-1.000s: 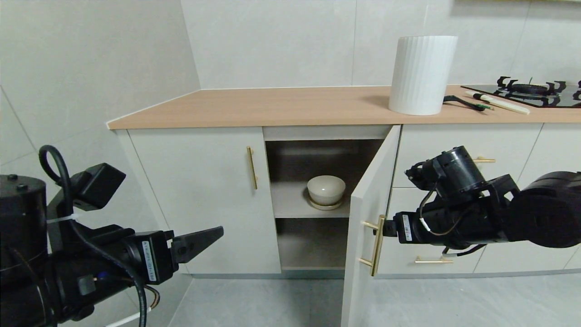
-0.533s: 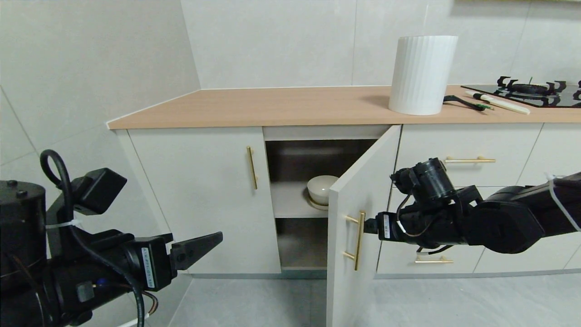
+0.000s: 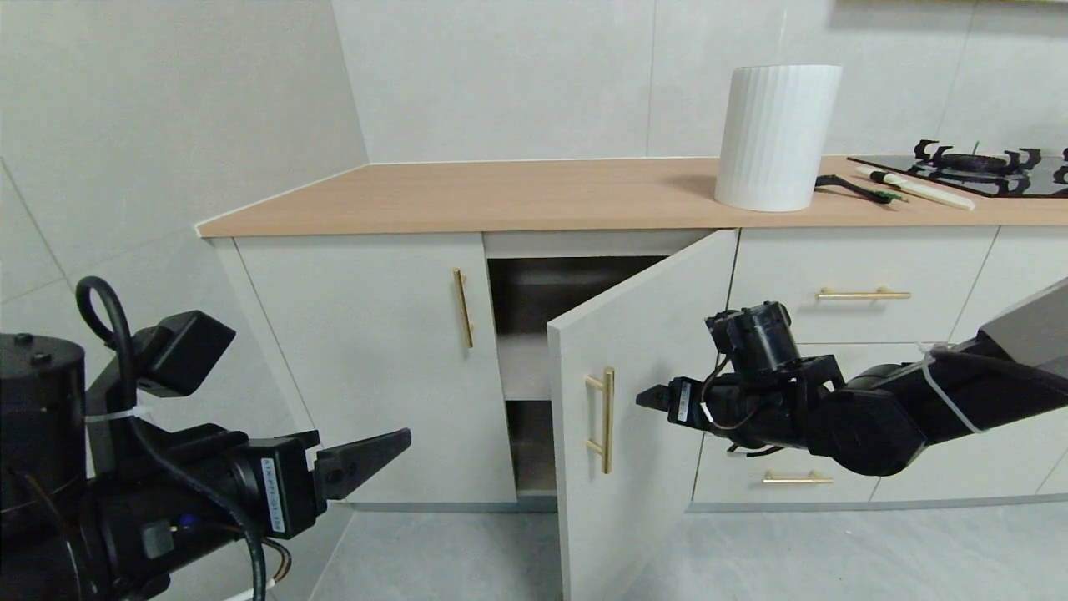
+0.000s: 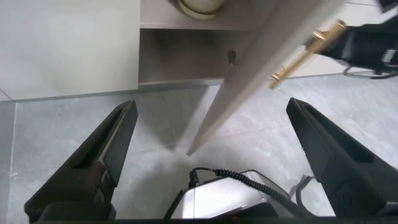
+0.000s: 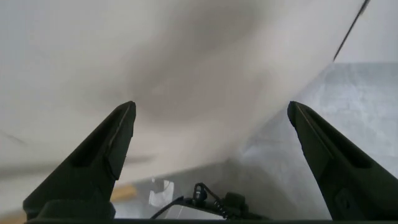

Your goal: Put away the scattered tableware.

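Note:
A cream bowl (image 4: 199, 5) sits on the cabinet shelf, seen past the door's edge in the left wrist view. In the head view the half-shut cabinet door (image 3: 634, 334) hides it. My right gripper (image 3: 649, 398) is open, its tips against the door's front face just right of the gold handle (image 3: 602, 420). The right wrist view has the pale door panel (image 5: 186, 56) close ahead between the spread fingers (image 5: 112, 149). My left gripper (image 3: 367, 455) hangs low to the left of the cabinet, open and holding nothing, above the grey floor (image 4: 161, 143).
A tall white ribbed container (image 3: 776, 138) stands on the wooden counter (image 3: 501, 196), with utensils (image 3: 909, 188) and a black hob (image 3: 976, 171) to its right. The left cabinet door (image 3: 359, 359) is closed. Drawers with gold handles (image 3: 863, 294) lie behind my right arm.
The cabinet door has swung leftward toward shut with my right gripper following along its front. The bowl has passed out of the head view behind the door. My left arm barely moved.

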